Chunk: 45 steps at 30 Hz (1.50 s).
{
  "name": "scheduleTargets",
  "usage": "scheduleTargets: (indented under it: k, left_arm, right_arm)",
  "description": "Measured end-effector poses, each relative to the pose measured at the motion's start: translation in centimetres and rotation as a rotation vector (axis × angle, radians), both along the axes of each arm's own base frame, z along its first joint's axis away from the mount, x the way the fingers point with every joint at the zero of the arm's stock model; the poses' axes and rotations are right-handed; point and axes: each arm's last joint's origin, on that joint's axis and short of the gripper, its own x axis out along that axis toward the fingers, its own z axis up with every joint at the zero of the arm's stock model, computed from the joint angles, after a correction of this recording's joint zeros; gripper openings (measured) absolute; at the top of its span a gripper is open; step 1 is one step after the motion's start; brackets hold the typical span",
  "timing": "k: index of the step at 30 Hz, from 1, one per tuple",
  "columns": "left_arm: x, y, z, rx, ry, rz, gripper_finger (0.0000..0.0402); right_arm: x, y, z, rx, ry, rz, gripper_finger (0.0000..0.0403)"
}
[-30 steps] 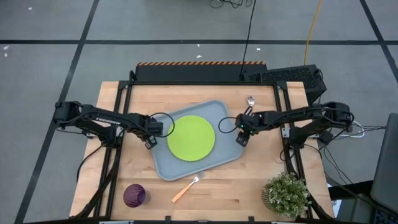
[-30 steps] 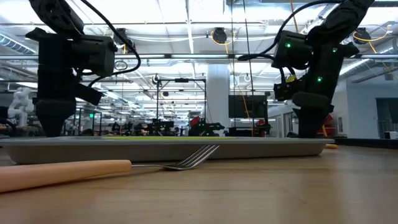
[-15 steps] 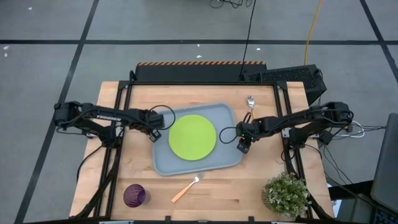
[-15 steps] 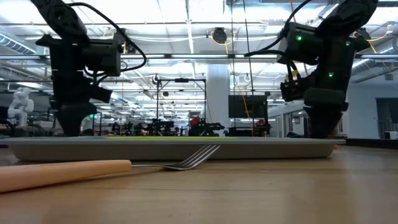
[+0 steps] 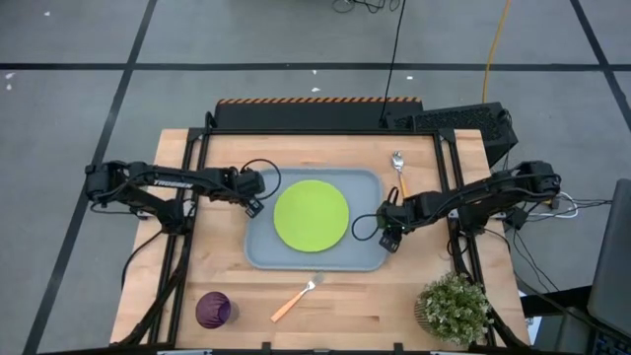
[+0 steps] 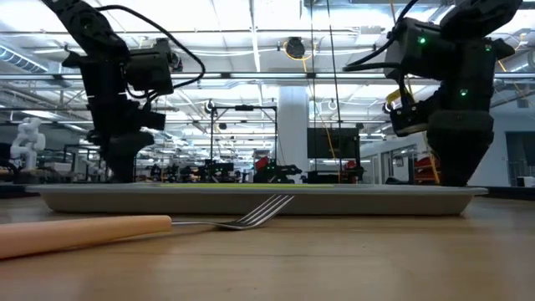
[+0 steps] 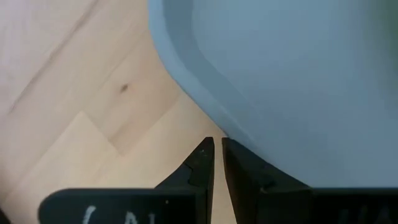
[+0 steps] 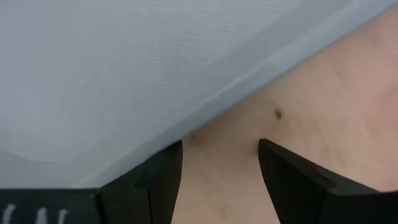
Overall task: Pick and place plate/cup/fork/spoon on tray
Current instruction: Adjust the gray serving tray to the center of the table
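Note:
The grey-blue tray (image 5: pixel 258 247) lies flat on the table, square to its edges, with the lime-green plate (image 5: pixel 311 214) lying on it. My left gripper (image 5: pixel 254 205) is shut at the tray's left rim, pointing steeply down. My right gripper (image 5: pixel 387 239) stands open at the tray's right rim, near its near right corner. The fork (image 5: pixel 294 299) lies on the wood in front of the tray, and it fills the foreground (image 6: pixel 167 224) of the low view. The purple cup (image 5: pixel 213 309) stands at the near left. The spoon (image 5: pixel 397 163) lies beyond the tray's far right corner. My left gripper sets its shut fingertips (image 7: pixel 229 149) against the outer edge of the tray's left rim (image 7: pixel 214 115), slanting down from above. Nothing shows between the fingers. The tray stays flat on the table. My right gripper has one finger (image 8: pixel 163 168) at the outer edge of the tray's right rim (image 8: pixel 205 109); the other finger (image 8: pixel 280 168) stands over bare wood. It comes down steeply from above. Whether the finger presses the rim cannot be told.
A potted plant (image 5: pixel 454 308) stands at the near right corner. A dark box (image 5: pixel 463 123) sits behind the table at the far right. Bare wood lies left of the tray and along the near edge between cup and plant.
The tray, with the plate on it, has turned about on the table from slanted to square with the edges. My left gripper has gone toward the far edge along with the tray's left side. My right gripper has gone toward the near edge with its right side.

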Motion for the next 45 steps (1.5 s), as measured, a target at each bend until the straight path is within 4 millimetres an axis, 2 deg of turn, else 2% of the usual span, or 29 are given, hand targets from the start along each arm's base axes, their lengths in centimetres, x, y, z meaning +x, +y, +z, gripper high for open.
scheduleTargets:
  k: [4,9,13,19,23,27,30,32,38,45]
  left_arm:
    - [1.1,-0.2,0.7,-0.049,-0.101,-0.04,0.0042]
    - [2.2,-1.4,0.9,-0.119,-0.202,-0.122,0.0042]
    - [2.0,-2.3,0.8,-0.134,-0.17,-0.146,0.0042]
    - [1.4,-2.6,0.9,-0.14,-0.122,-0.15,0.0042]
    - [1.4,-2.5,2.6,-0.092,-0.106,-0.162,0.0042]
    - [0.6,-2.2,5.0,0.041,-0.016,-0.156,0.0042]
    - [-0.4,-2.0,5.4,0.095,0.092,-0.133,0.0042]
    - [-0.8,-2.0,5.0,0.082,0.125,-0.119,0.0042]
    - [-1.8,-2.3,2.1,0.005,0.22,-0.071,0.0042]
    - [-2.0,-2.7,-1.2,-0.11,0.249,-0.068,0.0042]
  right_arm:
    - [0.0,0.2,0.8,-0.018,-0.048,-0.02,0.0203]
    - [-0.4,0.0,1.4,-0.04,-0.071,-0.027,0.0203]
    - [-0.9,0.0,1.8,-0.04,-0.061,-0.03,0.0203]
    - [-2.2,-0.2,2.5,-0.066,-0.021,-0.05,0.0203]
    - [-2.9,-0.3,3.3,-0.082,-0.043,-0.074,0.0203]
    - [-3.3,-0.5,4.1,-0.098,-0.093,-0.093,0.0203]
    - [-3.5,-0.5,4.5,-0.098,-0.117,-0.091,0.0203]
    - [-3.4,-0.5,4.6,-0.102,-0.14,-0.066,0.0203]
    - [-2.2,-0.4,5.7,-0.147,-0.313,0.079,0.0203]
    - [-1.6,-0.8,7.6,-0.172,-0.526,0.099,0.0203]
